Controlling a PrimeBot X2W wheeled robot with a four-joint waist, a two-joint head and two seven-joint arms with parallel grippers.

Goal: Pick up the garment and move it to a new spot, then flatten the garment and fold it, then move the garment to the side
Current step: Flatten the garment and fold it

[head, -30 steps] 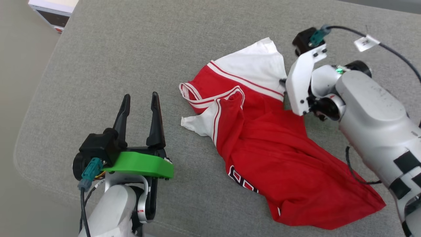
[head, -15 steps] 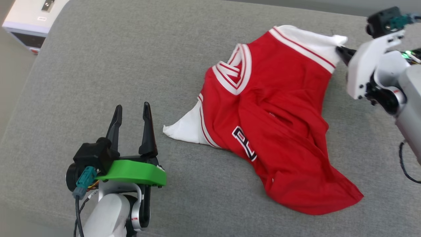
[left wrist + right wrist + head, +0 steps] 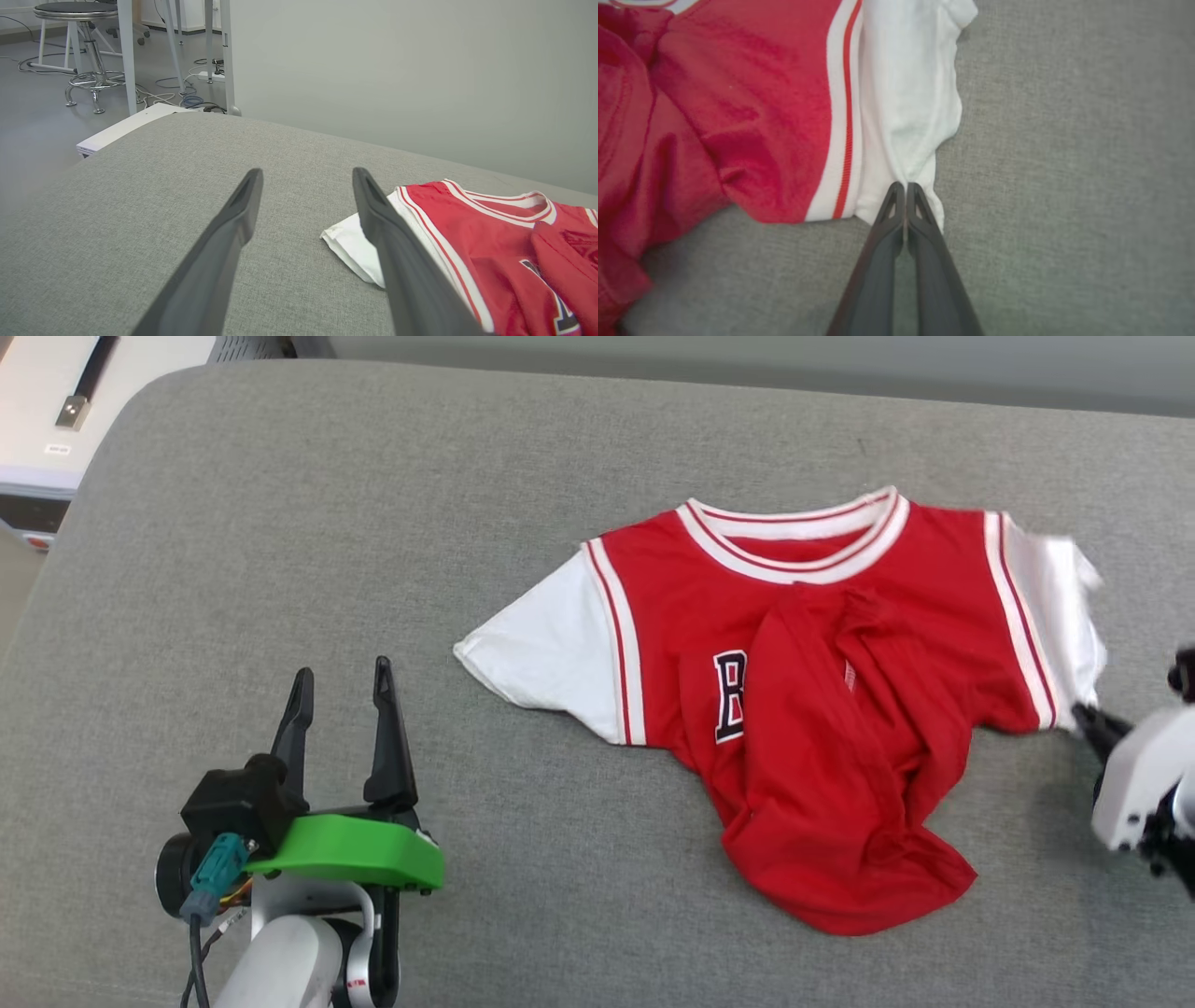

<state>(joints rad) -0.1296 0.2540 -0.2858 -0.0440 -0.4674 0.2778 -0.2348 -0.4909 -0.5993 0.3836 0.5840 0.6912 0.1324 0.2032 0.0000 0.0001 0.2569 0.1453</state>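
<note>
The garment (image 3: 822, 644), a red jersey with white sleeves and a striped collar, lies face up on the grey cushion (image 3: 373, 504), its lower half bunched and folded over the black print. My right gripper (image 3: 1083, 714) at the right edge is shut on the hem of the garment's right white sleeve (image 3: 906, 116); the right wrist view shows the right gripper (image 3: 905, 185) with both fingers pressed together on the cloth. My left gripper (image 3: 341, 677) stands open at the lower left, apart from the left sleeve (image 3: 350, 242), nothing between its fingers (image 3: 233, 219).
A white box (image 3: 47, 429) sits off the cushion's far-left corner. Beyond it the left wrist view shows a stool (image 3: 84, 46), white table legs and floor cables. A grey wall (image 3: 420, 70) runs behind the cushion.
My right gripper has dragged the sleeve out to the right, and the garment has spread out with collar and both sleeves showing. The head camera has shifted. The left gripper stays open.
</note>
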